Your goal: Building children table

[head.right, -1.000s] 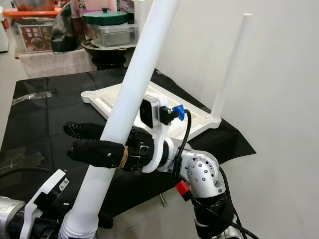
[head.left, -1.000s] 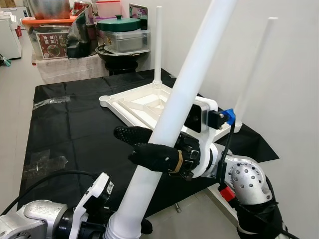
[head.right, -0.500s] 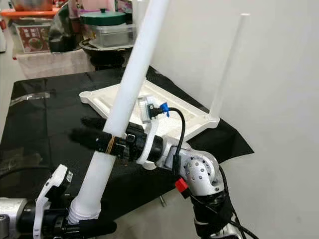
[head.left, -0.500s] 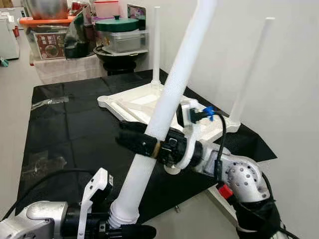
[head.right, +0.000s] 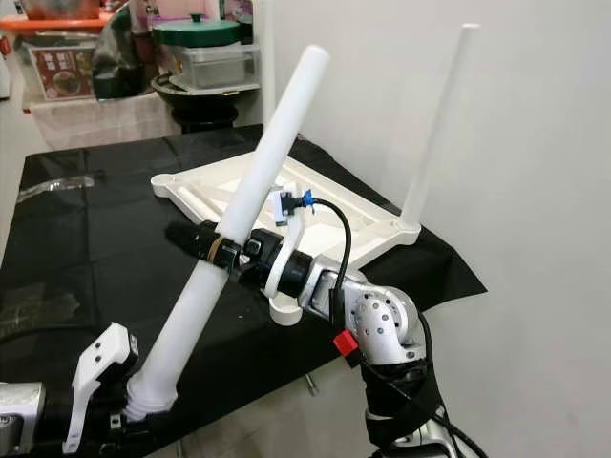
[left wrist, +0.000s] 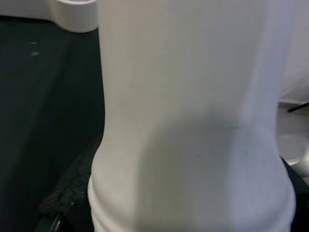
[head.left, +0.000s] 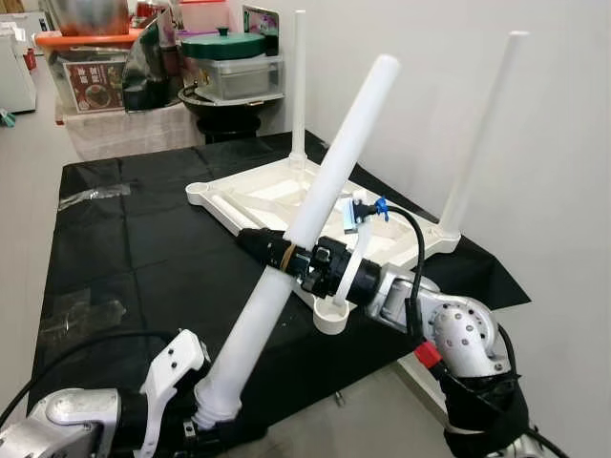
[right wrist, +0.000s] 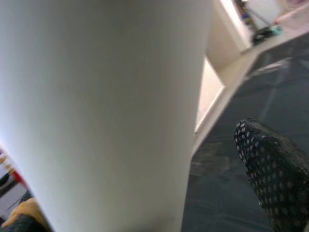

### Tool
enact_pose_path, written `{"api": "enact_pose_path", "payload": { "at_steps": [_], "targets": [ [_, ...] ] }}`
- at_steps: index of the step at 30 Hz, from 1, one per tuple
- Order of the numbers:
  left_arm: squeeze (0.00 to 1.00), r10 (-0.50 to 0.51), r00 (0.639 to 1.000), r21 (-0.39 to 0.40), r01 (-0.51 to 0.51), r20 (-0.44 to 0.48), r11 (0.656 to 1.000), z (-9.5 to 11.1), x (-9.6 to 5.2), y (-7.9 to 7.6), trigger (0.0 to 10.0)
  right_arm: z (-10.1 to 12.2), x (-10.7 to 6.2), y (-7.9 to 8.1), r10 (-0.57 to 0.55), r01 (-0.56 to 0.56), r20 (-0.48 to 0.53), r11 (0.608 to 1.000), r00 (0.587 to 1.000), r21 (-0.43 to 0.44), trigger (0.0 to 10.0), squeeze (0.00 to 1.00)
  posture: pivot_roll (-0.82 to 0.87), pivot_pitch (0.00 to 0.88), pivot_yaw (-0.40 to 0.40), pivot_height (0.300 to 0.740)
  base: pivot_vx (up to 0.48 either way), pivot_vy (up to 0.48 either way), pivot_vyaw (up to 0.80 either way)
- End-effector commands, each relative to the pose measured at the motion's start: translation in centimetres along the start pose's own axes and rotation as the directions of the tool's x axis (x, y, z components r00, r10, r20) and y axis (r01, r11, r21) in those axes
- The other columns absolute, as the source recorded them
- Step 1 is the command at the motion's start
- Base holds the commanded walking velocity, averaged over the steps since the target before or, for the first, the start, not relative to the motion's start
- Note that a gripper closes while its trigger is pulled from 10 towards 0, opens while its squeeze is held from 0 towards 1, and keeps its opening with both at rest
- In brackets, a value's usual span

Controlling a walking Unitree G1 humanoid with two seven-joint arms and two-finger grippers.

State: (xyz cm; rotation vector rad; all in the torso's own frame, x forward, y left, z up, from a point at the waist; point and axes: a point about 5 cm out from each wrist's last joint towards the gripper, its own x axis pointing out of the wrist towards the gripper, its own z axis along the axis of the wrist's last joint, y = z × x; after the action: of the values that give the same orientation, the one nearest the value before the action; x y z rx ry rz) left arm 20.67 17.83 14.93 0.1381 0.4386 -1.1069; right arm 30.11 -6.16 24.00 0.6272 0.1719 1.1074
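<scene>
Black cloth sheet [head.left: 143,239] covers the work table, upside-down white plastic children's table top [head.left: 277,196] lies on it near the white wall [head.left: 430,86]. Two thin white legs already stand upright in its far corners: one [head.left: 300,86] at the back, one [head.left: 482,134] right by the wall. Near corner socket [head.left: 333,318] of the top is an open round cup, sitting just under the right wrist.

Long white plastic table leg [head.left: 305,229] is in the air, tilted, upper end leaning toward the wall, ribbed threaded lower end [head.left: 215,405] down at the left gripper [head.left: 215,431]. Left gripper's fingers clamp that threaded end; left wrist view has the leg [left wrist: 193,121] pressed right up to the lens, one black finger pad [left wrist: 72,193] against it.

Right gripper [head.left: 272,256] grips the same leg around mid-length, black fingers closed across it; right wrist view shows one dotted fingertip [right wrist: 273,174] beside the shaft [right wrist: 106,111].

Background: cluttered shelf with a green-lidded pot [head.left: 227,46] and clear plastic containers [head.left: 239,76]
</scene>
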Motion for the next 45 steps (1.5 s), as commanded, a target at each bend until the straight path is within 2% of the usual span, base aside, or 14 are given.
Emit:
{"api": "enact_pose_path", "payload": {
  "at_steps": [1, 2, 4, 7, 12, 15, 17, 23, 29, 38, 39, 40, 41, 45],
  "targets": [
    [0.00, -0.016, 0.999, 0.066, 0.018, -0.030, 0.998, 0.2, 0.3, -0.2, 8.9, 0.0, 0.1, 0.0, -0.030, 0.030, -0.003, 0.999, 1.000, 0.010, 10.0, 0.00, 0.08, 0.000, -0.031, 0.740, 0.000, 0.000, 0.00],
    [0.00, 0.019, 1.000, 0.062, -0.018, -0.024, 0.998, 0.2, 0.1, 0.5, 9.3, -0.1, 0.2, 0.1, -0.052, 0.052, -0.002, 0.998, 0.999, 0.032, 10.0, 0.00, 0.08, 0.000, -0.030, 0.740, 0.000, 0.000, 0.00],
    [0.00, 0.082, 0.996, 0.074, -0.078, -0.044, 0.994, -0.1, -0.1, 1.7, 9.3, -0.6, 0.5, 0.1, -0.104, 0.103, 0.000, 0.991, 0.995, 0.080, 10.0, 0.00, 0.08, 0.000, -0.030, 0.740, 0.000, 0.000, 0.00],
    [0.00, 0.092, 0.995, 0.079, -0.088, -0.049, 0.993, -0.2, -0.2, 1.9, 9.1, -0.9, 0.7, 0.2, -0.118, 0.118, 0.000, 0.988, 0.993, 0.097, 10.0, 0.00, 0.07, 0.000, -0.031, 0.740, 0.000, 0.000, 0.00],
    [0.00, 0.143, 0.989, 0.070, -0.142, -0.020, 0.987, 0.2, 0.6, 2.5, 9.5, -2.7, 1.5, 0.8, -0.173, 0.172, -0.014, 0.970, 0.985, 0.172, 10.0, 0.00, 0.08, 0.000, -0.033, 0.740, 0.000, 0.000, 0.00],
    [0.00, 0.143, 0.989, 0.070, -0.142, -0.020, 0.987, 0.2, 0.6, 2.5, 9.5, -2.7, 1.5, 0.8, -0.173, 0.172, -0.014, 0.970, 0.985, 0.172, 10.0, 0.00, 0.08, 0.000, -0.033, 0.740, 0.000, 0.000, 0.00],
    [0.00, 0.168, 0.986, 0.046, -0.169, 0.023, 0.985, 0.7, 1.1, 2.7, 9.7, -3.1, 1.8, 0.8, -0.196, 0.192, 0.004, 0.960, 0.981, 0.202, 10.0, 0.00, 0.08, 0.000, -0.039, 0.740, 0.000, 0.000, 0.00],
    [0.00, 0.131, 0.989, 0.042, -0.134, 0.067, 0.990, 1.2, 2.0, 2.1, 10.0, -3.2, 2.4, 0.7, -0.219, 0.207, 0.042, 0.959, 0.975, 0.193, 10.0, 0.00, 0.09, 0.000, -0.045, 0.740, 0.000, 0.000, 0.00],
    [0.00, 0.105, 0.991, 0.043, -0.109, 0.078, 0.993, 1.4, 2.4, 1.9, 10.0, -3.0, 2.7, 0.0, -0.289, 0.272, 0.082, 0.946, 0.954, 0.175, 10.0, 0.00, 0.09, 0.000, -0.045, 0.740, 0.000, 0.000, 0.00],
    [0.00, 0.098, 0.992, 0.044, -0.101, 0.076, 0.994, 1.4, 2.8, 1.9, 10.0, -3.1, 2.9, 0.3, -0.299, 0.278, 0.101, 0.943, 0.949, 0.181, 10.0, 0.00, 0.09, 0.000, -0.043, 0.740, 0.000, 0.000, 0.00],
    [0.00, 0.099, 0.992, 0.046, -0.102, 0.075, 0.994, 1.4, 2.8, 1.9, 10.0, -3.1, 2.9, 0.3, -0.299, 0.278, 0.098, 0.943, 0.949, 0.182, 4.7, 0.00, 0.09, 0.000, -0.043, 0.740, 0.000, 0.000, 0.00],
    [0.00, 0.099, 0.992, 0.046, -0.102, 0.075, 0.994, 1.4, 2.8, 1.9, 10.0, -3.1, 2.9, 0.3, -0.299, 0.278, 0.098, 0.943, 0.949, 0.182, 4.7, 0.00, 0.09, 0.000, -0.043, 0.740, 0.000, 0.000, 0.00],
    [0.00, 0.100, 0.992, 0.048, -0.104, 0.073, 0.993, 1.4, 2.8, 1.9, 10.0, -3.2, 2.8, 0.4, -0.296, 0.274, 0.098, 0.943, 0.950, 0.187, 0.0, 0.00, 0.08, 0.000, -0.042, 0.740, 0.000, 0.000, 0.00],
    [0.00, 0.106, 0.992, 0.061, -0.110, 0.064, 0.992, 1.3, 2.7, 2.1, 10.0, -3.3, 2.8, 0.6, -0.279, 0.254, 0.104, 0.945, 0.955, 0.204, 0.0, 0.00, 0.08, 0.000, -0.041, 0.740, 0.000, 0.000, 0.00]
  ]
}}
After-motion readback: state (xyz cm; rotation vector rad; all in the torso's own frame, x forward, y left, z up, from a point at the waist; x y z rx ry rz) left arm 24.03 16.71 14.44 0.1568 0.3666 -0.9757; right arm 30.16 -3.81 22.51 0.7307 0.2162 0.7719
